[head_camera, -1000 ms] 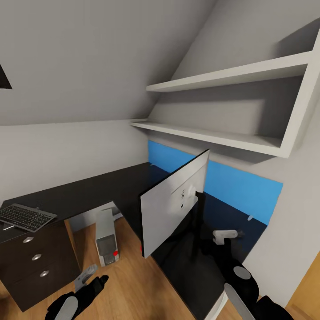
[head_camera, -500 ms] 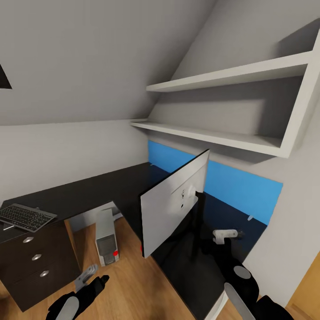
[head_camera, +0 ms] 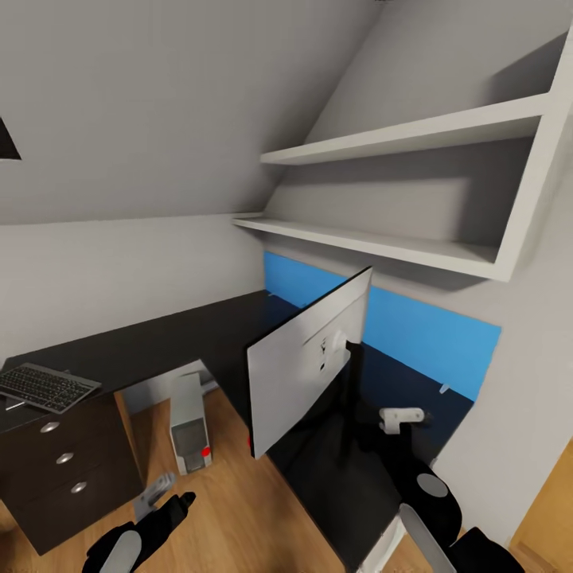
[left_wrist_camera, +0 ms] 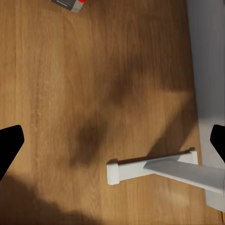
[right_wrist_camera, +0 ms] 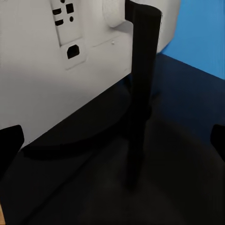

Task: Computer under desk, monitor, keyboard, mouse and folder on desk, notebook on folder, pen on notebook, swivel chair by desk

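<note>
Nearest the robot, the right gripper (right_wrist_camera: 112, 140) faces the monitor's black stand post (right_wrist_camera: 140, 75) with fingertips spread wide and nothing between them; the left gripper (left_wrist_camera: 112, 140) hangs equally wide open over the wood floor (left_wrist_camera: 70, 84). Just beyond the right gripper, the monitor (head_camera: 306, 362) stands on the black desk (head_camera: 159, 342), back panel toward the robot; judged best, close squarely on the post, low down. Farther left lie the computer (head_camera: 189, 422), under the desk, and the keyboard (head_camera: 44, 386).
</note>
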Motion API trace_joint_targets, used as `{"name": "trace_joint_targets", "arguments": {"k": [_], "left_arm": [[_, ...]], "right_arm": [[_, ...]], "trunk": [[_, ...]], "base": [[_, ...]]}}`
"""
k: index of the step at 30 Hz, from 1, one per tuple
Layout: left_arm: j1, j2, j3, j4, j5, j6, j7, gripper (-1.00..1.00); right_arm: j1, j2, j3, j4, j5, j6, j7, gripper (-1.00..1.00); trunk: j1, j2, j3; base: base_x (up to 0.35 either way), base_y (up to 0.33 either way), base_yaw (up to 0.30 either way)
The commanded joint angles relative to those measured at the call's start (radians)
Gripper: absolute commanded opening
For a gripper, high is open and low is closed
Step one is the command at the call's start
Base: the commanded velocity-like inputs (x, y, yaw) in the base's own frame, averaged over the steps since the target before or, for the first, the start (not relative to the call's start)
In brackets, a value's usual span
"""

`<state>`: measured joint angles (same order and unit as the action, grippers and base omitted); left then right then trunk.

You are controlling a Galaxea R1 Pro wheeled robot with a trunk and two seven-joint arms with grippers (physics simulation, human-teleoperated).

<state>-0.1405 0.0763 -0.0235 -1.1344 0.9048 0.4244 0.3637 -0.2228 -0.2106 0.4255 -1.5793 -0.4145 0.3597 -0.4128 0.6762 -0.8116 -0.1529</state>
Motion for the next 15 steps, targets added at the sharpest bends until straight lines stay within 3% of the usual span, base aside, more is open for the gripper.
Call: {"name": "trace_joint_targets", "arguments": {"k": [1, 7, 15], "left_arm": [[-0.001, 0.001, -0.002, -0.003, 0.010, 0.001, 0.010, 1.00], [-0.001, 0.002, -0.003, -0.007, 0.010, 0.001, 0.007, 1.00], [-0.007, 0.003, 0.002, -0.024, 0.016, 0.010, 0.007, 1.00]], "right_arm": [[-0.002, 0.000, 0.002, -0.003, -0.009, 0.003, -0.008, 1.00], [-0.003, 0.003, 0.004, -0.021, -0.013, 0.004, -0.006, 1.00], [-0.003, 0.005, 0.007, -0.033, -0.013, 0.001, -0.006, 1.00]], "trunk": [[0.000, -0.001, -0.002], [0.000, -0.001, -0.002], [0.000, -0.001, -0.002]], "base": [[-0.187, -0.162, 0.000], [-0.150, -0.120, 0.000], [-0.041, -0.032, 0.000]]}}
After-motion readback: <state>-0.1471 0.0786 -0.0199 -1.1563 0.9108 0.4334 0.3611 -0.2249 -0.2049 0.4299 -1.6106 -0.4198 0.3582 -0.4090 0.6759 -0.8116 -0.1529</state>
